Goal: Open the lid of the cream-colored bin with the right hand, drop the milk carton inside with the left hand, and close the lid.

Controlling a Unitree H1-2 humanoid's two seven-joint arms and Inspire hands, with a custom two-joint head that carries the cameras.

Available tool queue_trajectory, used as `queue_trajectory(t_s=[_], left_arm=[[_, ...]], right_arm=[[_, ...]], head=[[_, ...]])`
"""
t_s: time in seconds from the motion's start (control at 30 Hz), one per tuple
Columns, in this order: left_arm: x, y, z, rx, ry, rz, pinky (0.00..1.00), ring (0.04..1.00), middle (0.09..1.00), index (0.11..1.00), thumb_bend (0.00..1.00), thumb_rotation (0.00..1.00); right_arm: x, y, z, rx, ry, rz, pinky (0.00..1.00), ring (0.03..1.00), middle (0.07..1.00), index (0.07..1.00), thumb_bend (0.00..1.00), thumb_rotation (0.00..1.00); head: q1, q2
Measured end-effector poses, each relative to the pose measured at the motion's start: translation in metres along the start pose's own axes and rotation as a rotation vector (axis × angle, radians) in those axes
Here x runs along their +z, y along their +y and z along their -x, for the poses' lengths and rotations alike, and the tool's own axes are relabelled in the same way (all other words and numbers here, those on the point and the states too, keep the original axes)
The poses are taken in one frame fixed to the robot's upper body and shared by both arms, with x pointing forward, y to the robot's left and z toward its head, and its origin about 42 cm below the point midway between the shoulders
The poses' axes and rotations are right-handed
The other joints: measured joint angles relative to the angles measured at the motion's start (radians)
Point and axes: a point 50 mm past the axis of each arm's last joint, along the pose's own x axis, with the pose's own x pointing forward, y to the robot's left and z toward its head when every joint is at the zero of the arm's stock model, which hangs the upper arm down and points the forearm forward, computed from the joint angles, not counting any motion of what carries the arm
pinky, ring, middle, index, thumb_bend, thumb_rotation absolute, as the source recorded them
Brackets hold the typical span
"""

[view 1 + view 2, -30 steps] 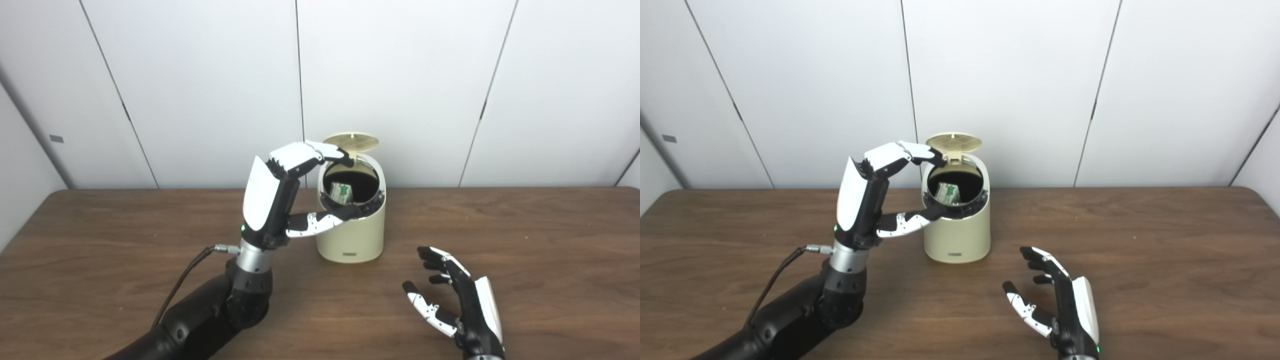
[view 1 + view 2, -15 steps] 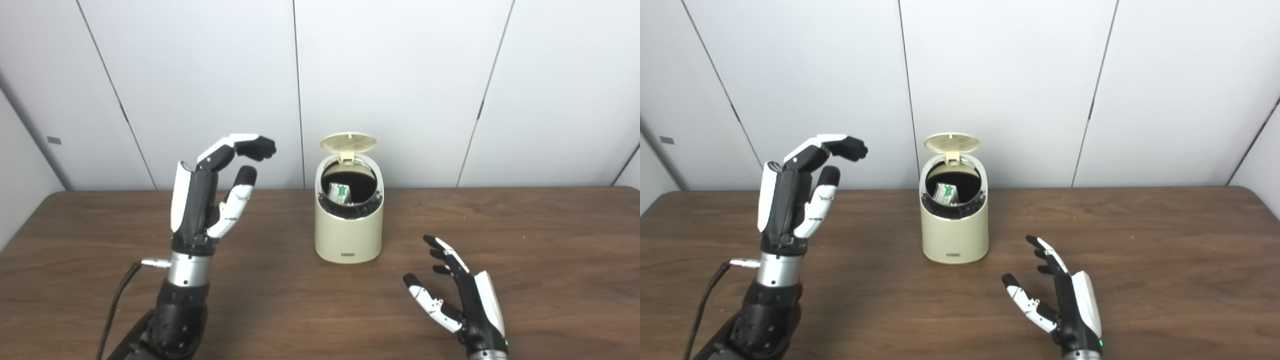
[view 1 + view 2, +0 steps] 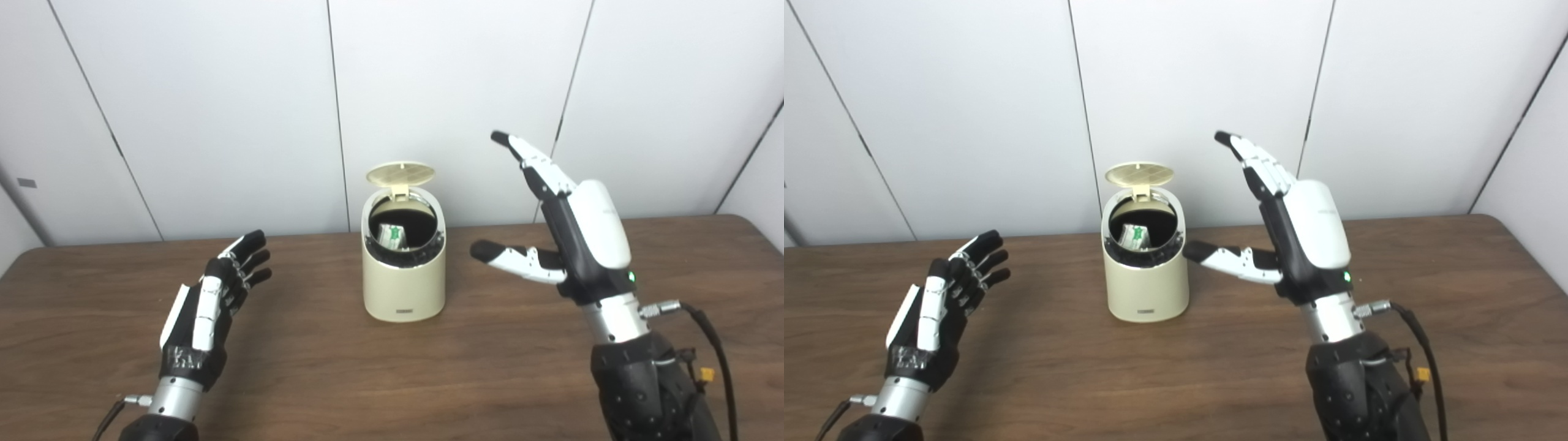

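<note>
The cream-colored bin (image 3: 404,288) stands at the middle of the table with its round lid (image 3: 400,174) tipped up at the back. Inside its dark mouth lies the white and green milk carton (image 3: 389,236). My right hand (image 3: 566,217) is raised to the right of the bin, open, fingers pointing up and thumb reaching toward the bin's rim without touching it. My left hand (image 3: 211,300) rests low over the table to the left, open and holding nothing.
The brown wooden table (image 3: 502,367) runs across the whole view, and white wall panels (image 3: 233,104) stand right behind the bin. A cable (image 3: 710,337) hangs off my right wrist.
My left hand has left the bin's mouth, swung left and sunk down to the table. My right hand has risen from the table to beside the bin. The camera view has shifted.
</note>
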Motion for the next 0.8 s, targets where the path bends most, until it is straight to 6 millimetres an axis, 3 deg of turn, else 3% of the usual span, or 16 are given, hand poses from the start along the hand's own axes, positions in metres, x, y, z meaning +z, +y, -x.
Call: queue_trajectory(t_s=[0.1,0.3,0.47,0.8], left_arm=[[-0.012,-0.01,0.011,-0.035,0.039,0.032,0.94,0.933,0.943,0.942,0.71,1.0],[-0.032,-0.01,0.019,-0.04,0.108,0.064,0.96,0.946,0.951,0.941,0.73,0.97],[-0.057,-0.031,0.036,-0.026,0.206,0.151,0.97,0.956,0.952,0.953,0.73,0.99],[-0.061,-0.035,0.037,-0.006,0.17,0.139,0.97,0.949,0.938,0.938,0.73,0.98]], right_arm=[[0.006,-0.011,-0.021,0.044,-0.02,0.035,0.79,0.893,0.881,0.873,0.82,0.94],[0.013,-0.025,-0.051,0.149,-0.045,0.075,0.78,0.917,0.896,0.892,0.84,0.89],[0.018,-0.035,-0.08,0.21,-0.092,0.13,0.78,0.917,0.896,0.882,0.88,0.87],[0.015,-0.01,-0.112,0.413,-0.047,0.134,0.78,0.928,0.885,0.886,0.93,0.86]], head=[[-0.003,0.0],[-0.012,-0.005],[-0.006,-0.005],[-0.002,0.0]])
